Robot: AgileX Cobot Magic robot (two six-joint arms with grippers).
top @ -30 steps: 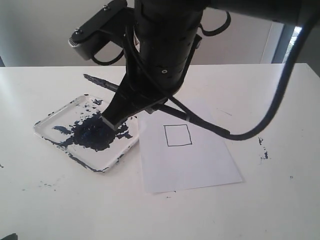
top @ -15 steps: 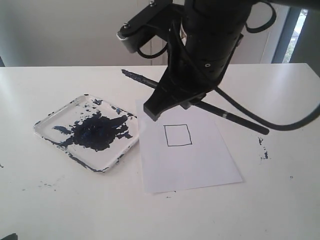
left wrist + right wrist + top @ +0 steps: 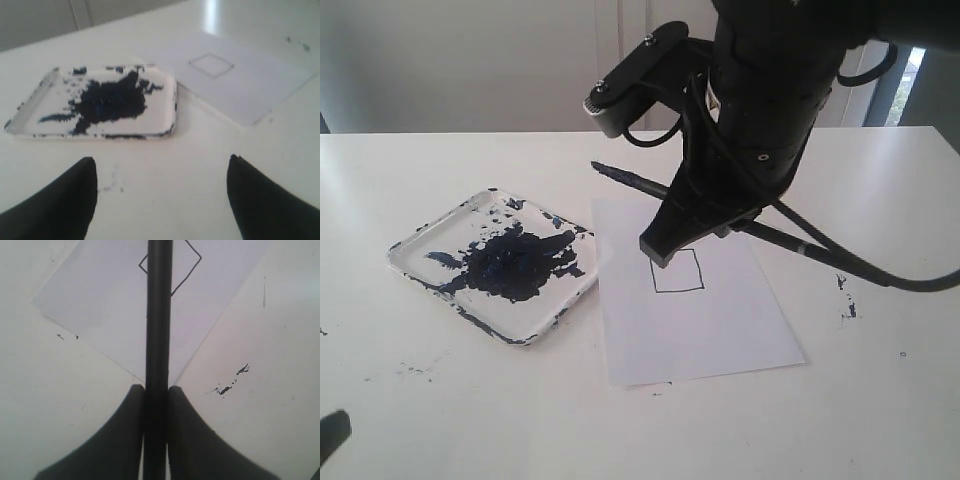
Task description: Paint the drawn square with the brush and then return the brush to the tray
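Note:
My right gripper is shut on the brush, a long thin black stick. In the exterior view the brush slants above the table, its dark tip pointing to the far left. The arm's bulk hides the fingers there. The arm's lower end hangs over the top left corner of the drawn square, which is blank white inside. In the right wrist view the brush crosses the square. The tray, smeared dark blue, lies left of the paper. My left gripper is open and holds nothing, in front of the tray.
The white paper sheet lies right beside the tray's right edge. Dark paint specks mark the table right of the sheet, and fainter ones lie in front of the tray. A thick black cable trails off to the right.
The right arm has swung right with the brush, from over the tray's paint blob to over the paper and the square's corner. A dark part has risen into the bottom left corner.

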